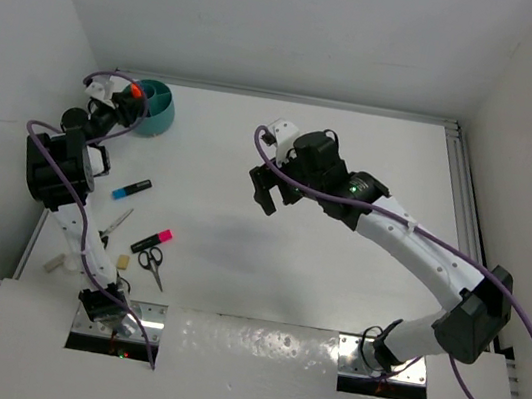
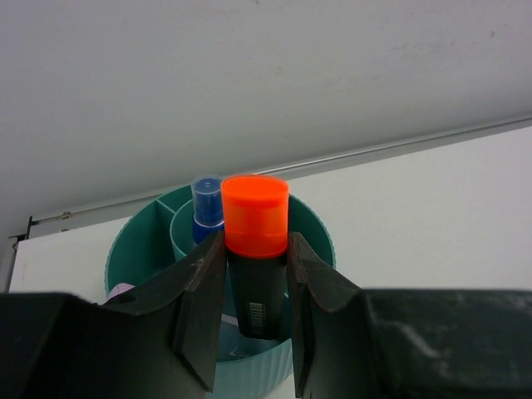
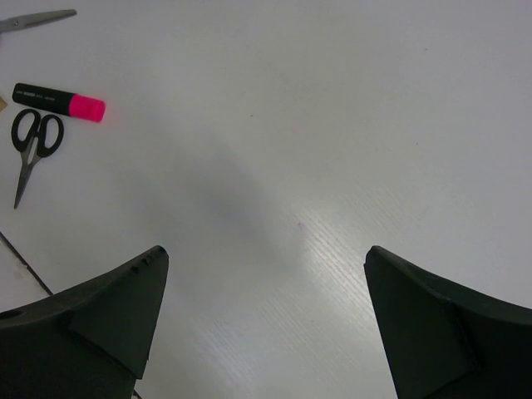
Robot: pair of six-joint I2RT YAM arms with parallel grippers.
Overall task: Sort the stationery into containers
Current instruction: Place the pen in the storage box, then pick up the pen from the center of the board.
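**Left jaws** pinch the orange-and-black marker (image 2: 256,218) by its black barrel, one jaw on each side. The orange cap stands out at 12 o'clock in the left wrist view, so the marker's long axis runs along the jaws. The barrel's lower end hangs inside the rim of the teal cup (image 2: 319,237), in front of the inner divider. A blue-capped marker (image 2: 206,202) stands in the cup at 11 o'clock of the orange cap. Judged from this, the release needs only a short descent.

In the top view the cup lies at 3 o'clock of these jaws, overlapping them.

**Right jaws** are spread wide and hold nothing. They hover over the bare counter (image 1: 376,146), well apart from the cup, so the left arm is the nearer one.
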